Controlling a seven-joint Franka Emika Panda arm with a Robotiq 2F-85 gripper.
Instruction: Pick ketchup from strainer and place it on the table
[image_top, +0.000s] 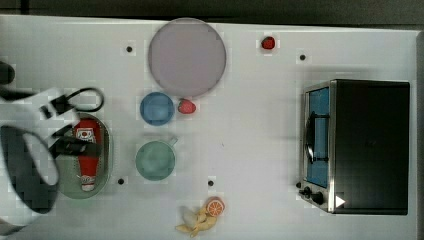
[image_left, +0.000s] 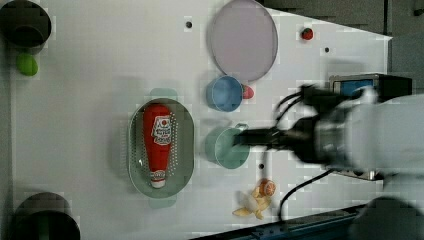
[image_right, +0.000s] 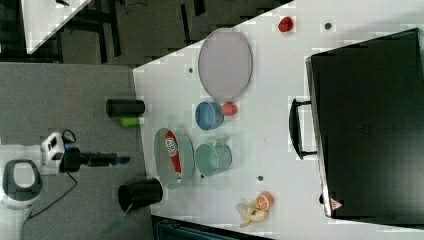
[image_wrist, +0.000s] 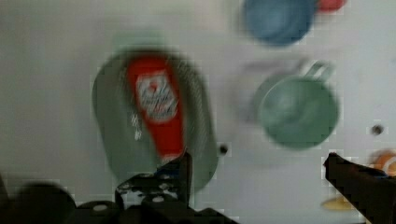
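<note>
The ketchup (image_top: 88, 150), a red squeeze bottle with a white label and cap, lies lengthwise in the pale green strainer (image_top: 106, 150) near the top view's left edge of the white table (image_top: 250, 150). My gripper (image_top: 75, 142) hangs well above the bottle and strainer. In the wrist view its fingers (image_wrist: 180, 172) stand wide apart with nothing between them, so the gripper (image_wrist: 264, 175) is open; the ketchup (image_wrist: 159, 107) and strainer (image_wrist: 109, 121) lie below, untouched. The left view shows the ketchup (image_left: 159, 142) in the strainer (image_left: 185, 145), cap toward the near edge.
Beside the strainer stand a green cup (image_top: 155, 160) and a blue cup (image_top: 157, 108), with a strawberry (image_top: 186, 106) and a grey plate (image_top: 186, 57) beyond. A peeled banana with an orange half (image_top: 205, 215) lies near the front edge. A black toaster oven (image_top: 360, 146) fills the top view's right.
</note>
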